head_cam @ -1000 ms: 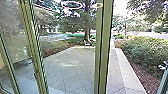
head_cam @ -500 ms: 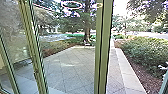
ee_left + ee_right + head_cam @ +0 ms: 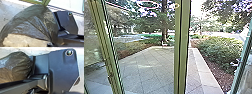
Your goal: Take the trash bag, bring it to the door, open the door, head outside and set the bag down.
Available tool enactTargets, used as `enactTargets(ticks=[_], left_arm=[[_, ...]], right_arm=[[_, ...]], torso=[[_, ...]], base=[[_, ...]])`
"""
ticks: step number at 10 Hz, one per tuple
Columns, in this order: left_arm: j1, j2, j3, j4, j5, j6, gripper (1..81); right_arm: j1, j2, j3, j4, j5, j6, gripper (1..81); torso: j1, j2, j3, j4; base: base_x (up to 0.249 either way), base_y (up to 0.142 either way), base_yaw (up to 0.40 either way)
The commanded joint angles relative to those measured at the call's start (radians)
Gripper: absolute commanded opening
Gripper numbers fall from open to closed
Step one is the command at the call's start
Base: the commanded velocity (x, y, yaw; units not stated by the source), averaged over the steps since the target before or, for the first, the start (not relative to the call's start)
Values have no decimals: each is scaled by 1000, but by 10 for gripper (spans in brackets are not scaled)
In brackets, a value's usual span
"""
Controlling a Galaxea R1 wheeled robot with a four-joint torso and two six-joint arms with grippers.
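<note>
Doorway step, I'd judge: green posts (image 3: 181,50) and glass ahead, paving (image 3: 154,72) beyond, shrubs (image 3: 222,50) off to the right. Can't confirm how far the door is open. Bag not put down outside yet, by my read; carry and exit look like the live part. Next move calls for a slow, square line-up with a gap, checking clearance both sides, bag kept off the frame. Bag (image 3: 33,23): close by my base (image 3: 68,20), dark thin plastic, shiny, bulging full, long creases drawn together towards one spot, brownish where light hits. Pale crumpled patch (image 3: 23,40) against it, can't say what. Looks soft, could snag or tear on an edge. Jaws, left and right: can't tell if clenched, released or gripping the bag.
</note>
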Motion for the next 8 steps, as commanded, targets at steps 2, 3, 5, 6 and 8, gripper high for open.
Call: enactTargets(ticks=[2, 3, 5, 6, 8], left_arm=[[-57, -2, 0, 7, 48, 6, 10], [-57, -2, 0, 7, 48, 6, 10], [-57, -2, 0, 7, 48, 6, 10], [-57, -2, -2, 7, 48, 6, 10], [-57, -2, 0, 6, 48, 6, 10]], right_arm=[[63, 8, 7, -5, -57, -5, 811], [63, 8, 7, -5, -57, -5, 811], [63, 10, 7, -5, -55, -5, 811], [63, 10, 5, -5, -55, -5, 811], [63, 14, 5, -5, -57, -5, 811]], torso=[[0, 0, 0, 0], [0, 0, 0, 0], [0, 0, 0, 0], [0, 0, 0, 0], [0, 0, 0, 0]], base=[[0, 0, -236], [0, 0, -237], [0, 0, -237], [0, 0, -237], [0, 0, -217]])
